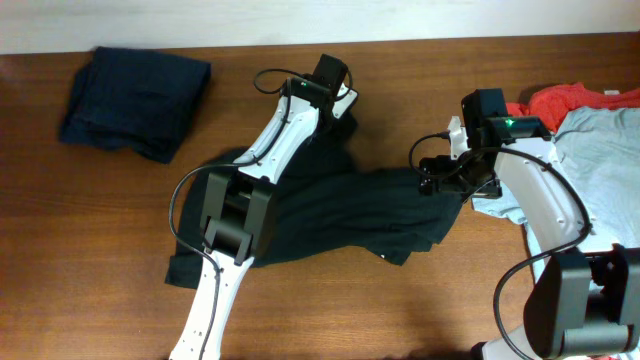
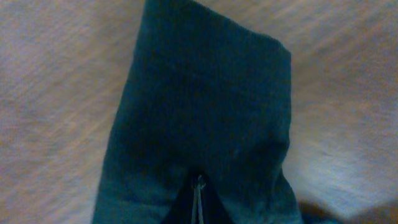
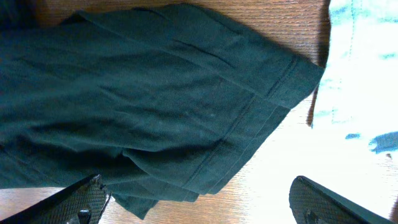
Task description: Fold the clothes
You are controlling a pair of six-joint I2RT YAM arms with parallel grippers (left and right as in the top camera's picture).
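Note:
A black T-shirt [image 1: 340,215] lies spread and crumpled across the middle of the table, with a small white label [image 1: 385,258] near its front edge. My left gripper [image 1: 343,103] is at the shirt's far end, shut on a fold of the black cloth. In the left wrist view the T-shirt [image 2: 199,106] stretches away from the pinched jaws [image 2: 199,190]. My right gripper [image 1: 440,178] is at the shirt's right end. In the right wrist view its fingers [image 3: 199,208] are wide open and empty, with the shirt's hem [image 3: 249,124] just ahead of them.
A dark navy shirt [image 1: 135,100] lies folded at the back left. A light blue-grey shirt [image 1: 600,170] and a red-orange one [image 1: 570,100] are piled at the right edge, close to my right arm; the blue-grey one also shows in the right wrist view [image 3: 360,68]. The brown wooden table [image 1: 80,230] lies underneath.

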